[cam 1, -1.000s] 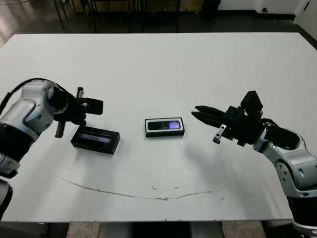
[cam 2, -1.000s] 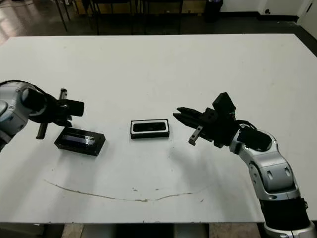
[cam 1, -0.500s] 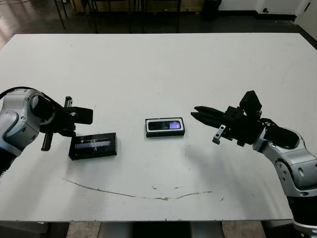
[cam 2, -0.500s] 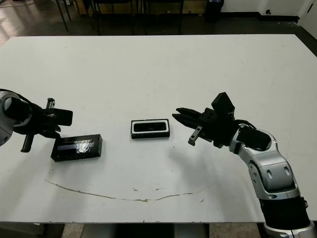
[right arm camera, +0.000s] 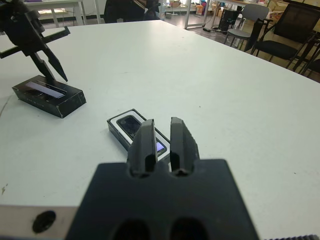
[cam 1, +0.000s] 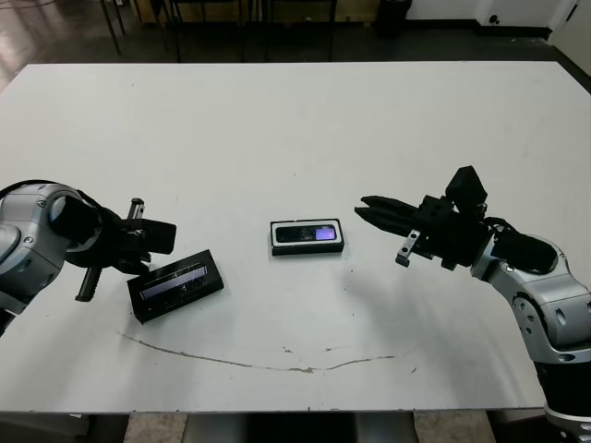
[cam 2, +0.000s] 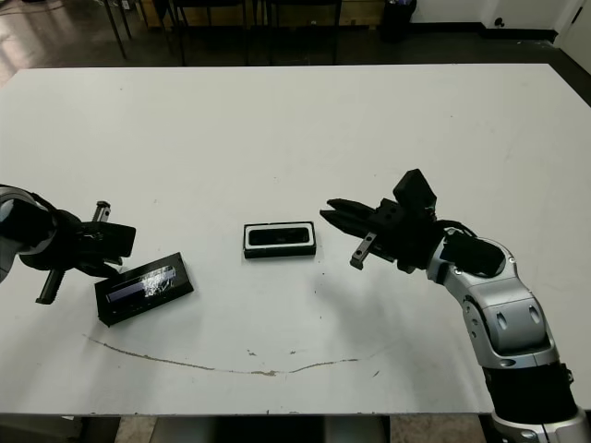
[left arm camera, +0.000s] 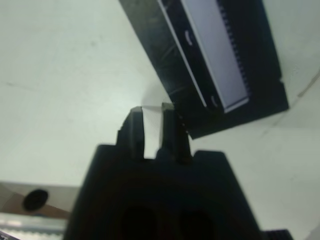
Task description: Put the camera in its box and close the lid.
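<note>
The box point(cam 1: 276, 247), a shallow black tray with a white inside, lies at the table's middle. The camera point(cam 1: 307, 233) rests inside it, its purple screen patch facing up. The lid point(cam 1: 177, 285), a black cover with a glossy window, lies tilted to the left of the box. My left gripper point(cam 1: 137, 265) hovers at the lid's left end, shut on nothing, its fingertips point(left arm camera: 169, 108) right at the lid's point(left arm camera: 220, 65) corner. My right gripper point(cam 1: 365, 208) stands just right of the box, shut and empty, pointing at the camera point(right arm camera: 131, 123).
A thin dark scuff line point(cam 1: 259, 362) curves across the white table near its front edge. Chairs point(right arm camera: 285, 30) and another table stand beyond the far side in the right wrist view.
The left gripper has drawn back toward the front left. The lid has swung round from slanting one way to slanting the other. The right arm, box and camera stayed put.
</note>
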